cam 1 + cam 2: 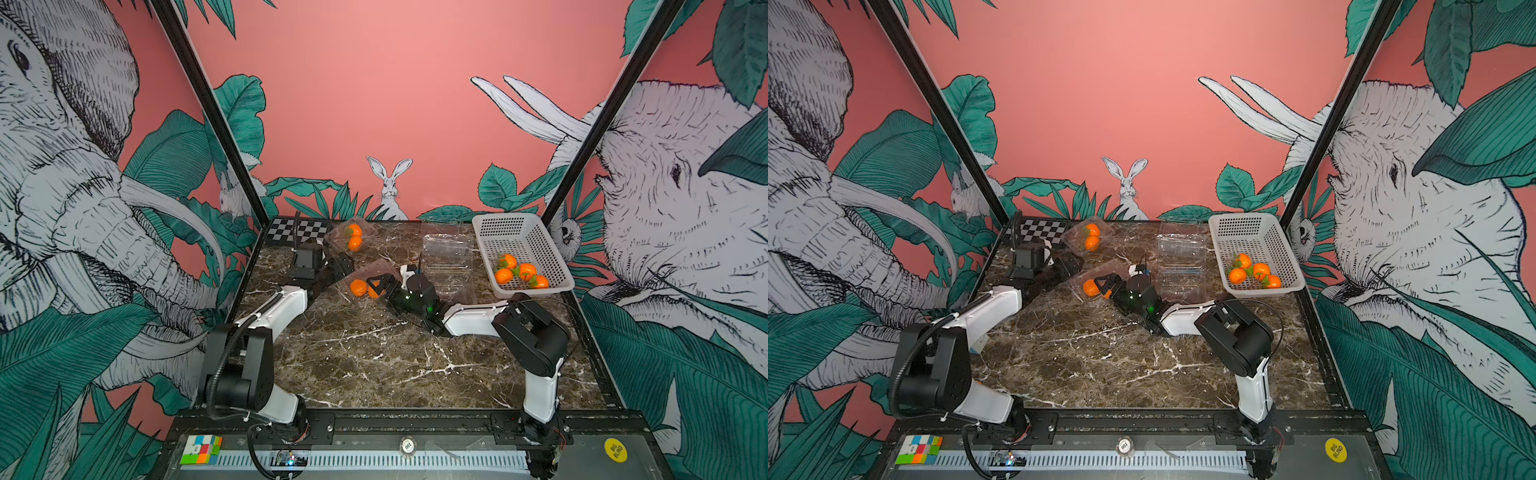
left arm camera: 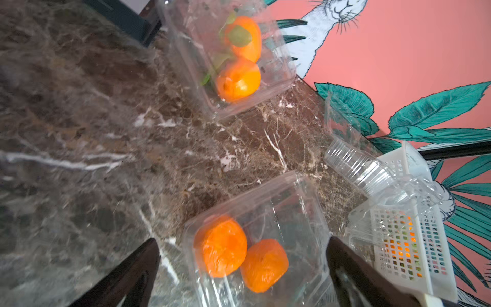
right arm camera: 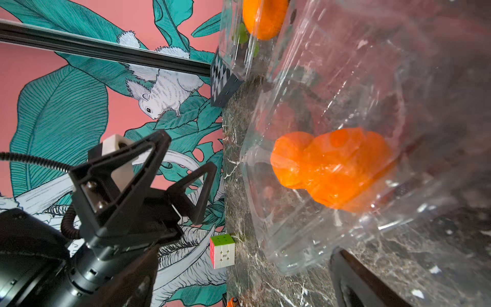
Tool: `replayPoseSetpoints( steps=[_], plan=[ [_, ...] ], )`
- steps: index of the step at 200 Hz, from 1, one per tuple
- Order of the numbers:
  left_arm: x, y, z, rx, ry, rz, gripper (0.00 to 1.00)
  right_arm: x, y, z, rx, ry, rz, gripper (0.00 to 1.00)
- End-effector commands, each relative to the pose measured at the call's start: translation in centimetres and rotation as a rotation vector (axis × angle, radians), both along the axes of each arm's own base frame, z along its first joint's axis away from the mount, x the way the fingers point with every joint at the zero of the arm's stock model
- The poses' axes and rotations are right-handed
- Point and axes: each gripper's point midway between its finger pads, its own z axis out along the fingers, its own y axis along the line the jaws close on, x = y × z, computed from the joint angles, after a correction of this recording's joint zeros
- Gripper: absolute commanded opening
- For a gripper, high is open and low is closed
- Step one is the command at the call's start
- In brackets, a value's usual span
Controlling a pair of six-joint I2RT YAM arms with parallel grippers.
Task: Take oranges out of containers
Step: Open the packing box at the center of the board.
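Note:
A clear container lies mid-table with two oranges seen through its plastic. My left gripper stands open on its left side, one finger to either side of it. My right gripper is open at its right end and partly hides the second orange in both top views. A second container at the back holds two oranges. Two empty containers sit back right.
A white perforated basket at the back right holds several oranges. A checkerboard lies at the back left corner. A colour cube rests on the front rail at the left.

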Motion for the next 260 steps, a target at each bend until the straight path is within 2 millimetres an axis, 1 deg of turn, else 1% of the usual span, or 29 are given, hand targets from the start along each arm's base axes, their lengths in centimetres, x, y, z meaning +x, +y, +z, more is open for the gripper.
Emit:
replayPoseSetpoints(
  steps=[1, 17, 26, 47, 68, 75, 87, 113, 159, 180, 195, 223, 260],
  plan=[
    [0.8, -1.2, -1.9, 0.006, 0.035, -0.072, 0.99, 0.3, 0.0, 0.3, 0.032, -0.016, 0.002, 0.99],
    [2.0, -2.2, -2.2, -0.028, 0.021, -0.100, 0.99, 0.4, -0.3, 0.4, 0.037, -0.015, -0.001, 0.99],
    [2.2, -2.6, -2.5, -0.035, 0.026, -0.111, 0.99, 0.5, -0.3, 0.4, 0.036, -0.017, -0.002, 0.99],
    [2.4, -3.6, -2.8, -0.059, 0.018, -0.132, 0.99, 0.8, -0.5, 0.4, 0.038, -0.014, -0.006, 0.99],
    [2.3, -4.8, -3.1, -0.118, 0.017, -0.144, 0.99, 0.9, -0.6, 0.3, 0.043, -0.012, -0.008, 0.99],
    [2.3, -5.2, -2.8, -0.140, 0.006, -0.144, 0.99, 1.0, -0.6, 0.4, 0.046, -0.012, -0.008, 0.99],
    [2.0, -6.0, -2.9, -0.172, 0.003, -0.155, 0.99, 1.0, -0.6, 0.3, 0.047, -0.008, -0.008, 0.99],
    [1.4, -7.3, -3.2, -0.204, 0.007, -0.166, 0.99, 1.3, -0.7, 0.4, 0.060, -0.004, -0.012, 0.99],
    [0.5, -8.1, -3.5, -0.245, 0.016, -0.160, 0.99, 1.5, -1.0, 0.2, 0.062, -0.001, -0.023, 0.99],
    [-0.4, -8.4, -3.8, -0.260, 0.023, -0.156, 0.99, 1.5, -1.1, 0.1, 0.064, -0.003, -0.024, 0.98],
    [-1.0, -8.5, -3.9, -0.270, 0.029, -0.149, 0.99, 1.4, -1.1, 0.2, 0.070, -0.004, -0.022, 0.96],
    [-1.8, -8.9, -4.0, -0.305, 0.037, -0.136, 0.99, 1.2, -0.8, 0.4, 0.094, 0.001, -0.009, 0.88],
    [-2.1, -9.8, -3.7, -0.380, 0.037, -0.116, 0.99, 0.8, 0.0, 0.9, 0.138, 0.007, 0.015, 0.75]
  ],
)
